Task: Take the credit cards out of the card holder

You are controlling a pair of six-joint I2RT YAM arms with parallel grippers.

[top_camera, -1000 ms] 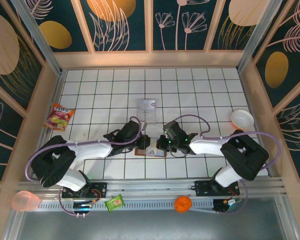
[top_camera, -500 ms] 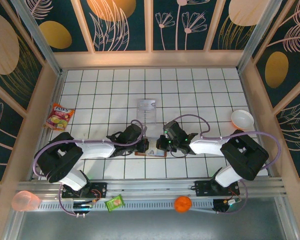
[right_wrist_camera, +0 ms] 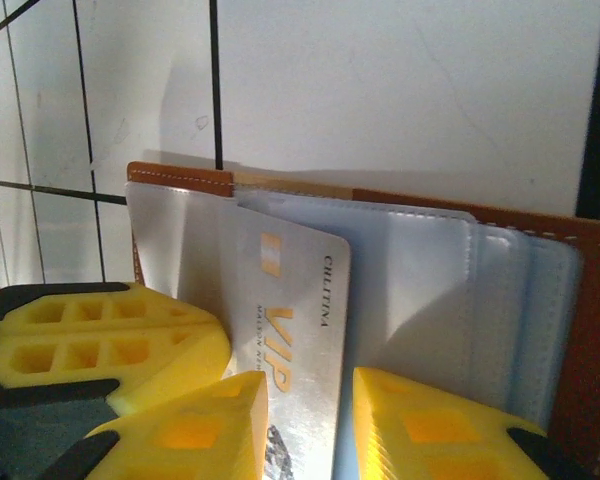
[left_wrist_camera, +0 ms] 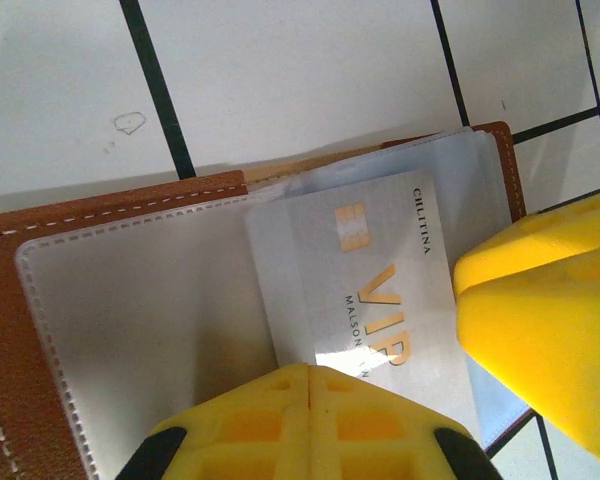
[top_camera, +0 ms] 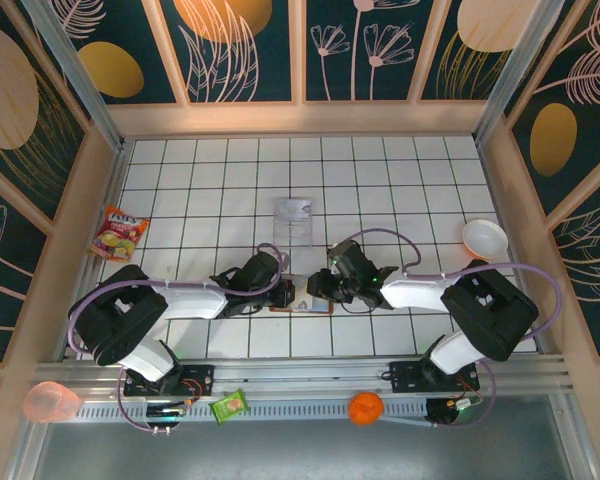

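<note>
The card holder (top_camera: 305, 308) lies open and flat on the white tiles between the two arms, brown leather (left_wrist_camera: 40, 215) round a pale lining. One silver credit card (left_wrist_camera: 370, 270) marked VIP sits askew on the lining, half out of a pocket. My left gripper (left_wrist_camera: 310, 385) is shut, its yellow tips pressed together at the card's lower edge over the lining. My right gripper (right_wrist_camera: 310, 430) is open and straddles the same credit card (right_wrist_camera: 300, 300), one finger on each side. Whether other cards are in the pockets is hidden.
A clear plastic container (top_camera: 294, 222) stands just behind the wallet. A white bowl (top_camera: 483, 238) sits at the right wall and a snack packet (top_camera: 118, 233) at the left. On the front rail lie a pink cup (top_camera: 50, 402), a green packet (top_camera: 230, 405) and an orange object (top_camera: 365, 407).
The left arm has drawn in and its gripper has settled lower on the wallet. The right gripper has barely moved. The wallet has stayed in place.
</note>
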